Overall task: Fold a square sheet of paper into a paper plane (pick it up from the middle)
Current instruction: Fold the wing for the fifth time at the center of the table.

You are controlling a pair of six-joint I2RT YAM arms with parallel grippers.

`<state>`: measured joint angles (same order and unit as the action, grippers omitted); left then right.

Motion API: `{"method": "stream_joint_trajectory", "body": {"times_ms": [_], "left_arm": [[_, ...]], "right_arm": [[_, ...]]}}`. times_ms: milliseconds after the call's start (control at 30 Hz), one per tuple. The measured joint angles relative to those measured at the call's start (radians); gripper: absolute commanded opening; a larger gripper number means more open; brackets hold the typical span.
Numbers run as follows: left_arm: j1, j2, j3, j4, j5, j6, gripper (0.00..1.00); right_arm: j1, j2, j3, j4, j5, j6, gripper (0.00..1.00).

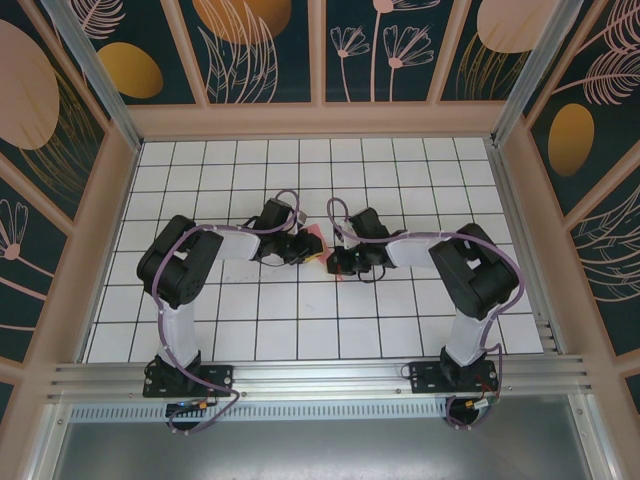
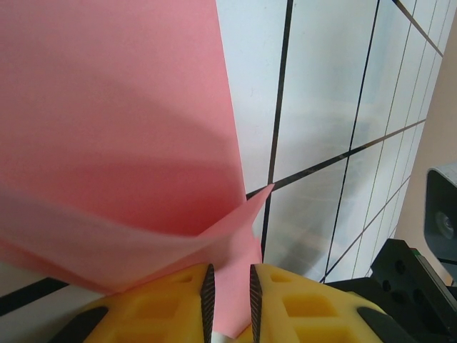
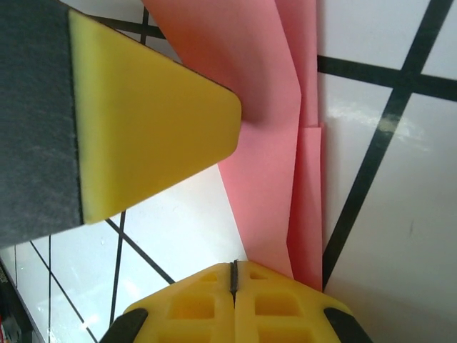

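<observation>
The pink square sheet of paper [image 1: 315, 237] lies mid-table, folded into long overlapping layers [image 3: 264, 164], and both grippers hide most of its outline. In the left wrist view a flap of it [image 2: 114, 121] curls up off the tiles. My left gripper [image 2: 228, 270] stands with its jaws a narrow gap apart, pink paper showing in the gap. One of its fingers [image 3: 143, 121] rests at the paper's edge. My right gripper [image 3: 233, 264] is almost shut, most likely with the edge of the paper between its pads. Its tip sits at the paper's near edge.
The white table with black grid lines [image 1: 400, 170] is walled by a wooden frame [image 1: 320, 120]. Both arms [image 1: 180, 265] [image 1: 470, 270] reach in to the centre, with their wrists close together.
</observation>
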<state>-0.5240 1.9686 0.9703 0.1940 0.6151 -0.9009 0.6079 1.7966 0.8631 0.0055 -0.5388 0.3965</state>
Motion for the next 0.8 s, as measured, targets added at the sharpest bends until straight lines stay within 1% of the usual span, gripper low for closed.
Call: {"method": "stream_joint_trajectory", "body": {"times_ms": [300, 800], "left_arm": [[-0.002, 0.002, 0.014, -0.027, -0.008, 0.011, 0.24], [-0.006, 0.002, 0.021, -0.042, -0.021, 0.018, 0.24]], "right_arm": [[-0.004, -0.036, -0.016, -0.066, 0.014, -0.049, 0.04], [-0.024, -0.036, -0.028, -0.061, 0.021, -0.059, 0.02]]}}
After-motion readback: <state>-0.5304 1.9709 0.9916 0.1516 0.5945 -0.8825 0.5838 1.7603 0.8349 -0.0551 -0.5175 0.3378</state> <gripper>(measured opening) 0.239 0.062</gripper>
